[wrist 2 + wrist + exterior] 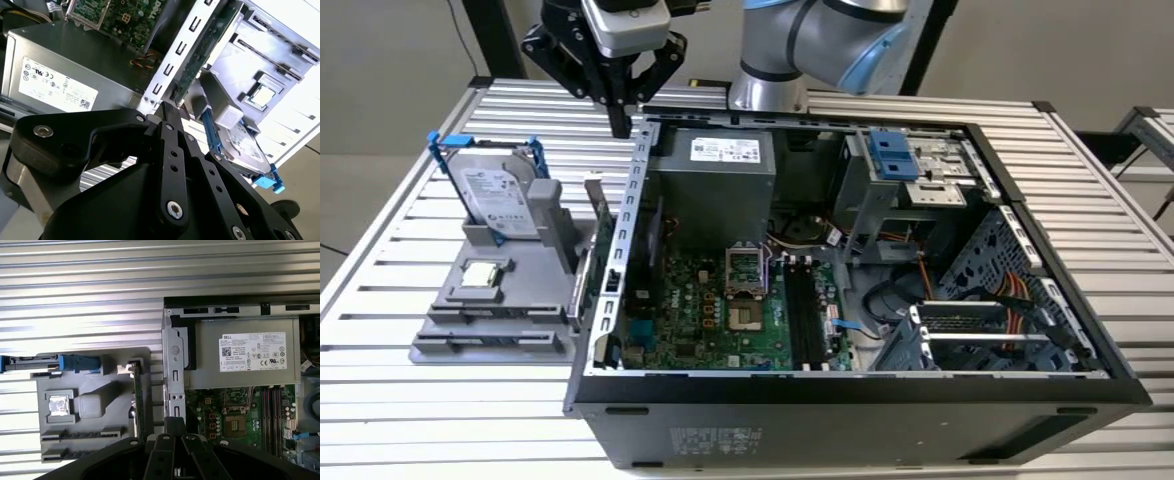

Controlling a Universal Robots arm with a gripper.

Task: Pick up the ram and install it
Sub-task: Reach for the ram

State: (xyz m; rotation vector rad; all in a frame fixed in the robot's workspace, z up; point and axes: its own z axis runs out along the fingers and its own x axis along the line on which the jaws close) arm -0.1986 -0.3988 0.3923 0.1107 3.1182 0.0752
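Slatted metal table (447, 405) with two things set on it and the arm's base at the back

The table top is made of long silvery ribs that run from the exterior view's left to its right, and bare ribs show on every side of the load. A flat grey holder block (480, 345) sits on the exterior view's left half. Just beside it, a black computer case (854, 392) lies on its side with the open face turned up, and it takes up most of the middle and the exterior view's right. Behind the case, the arm's silver base (767, 92) rises from the far side of the table.
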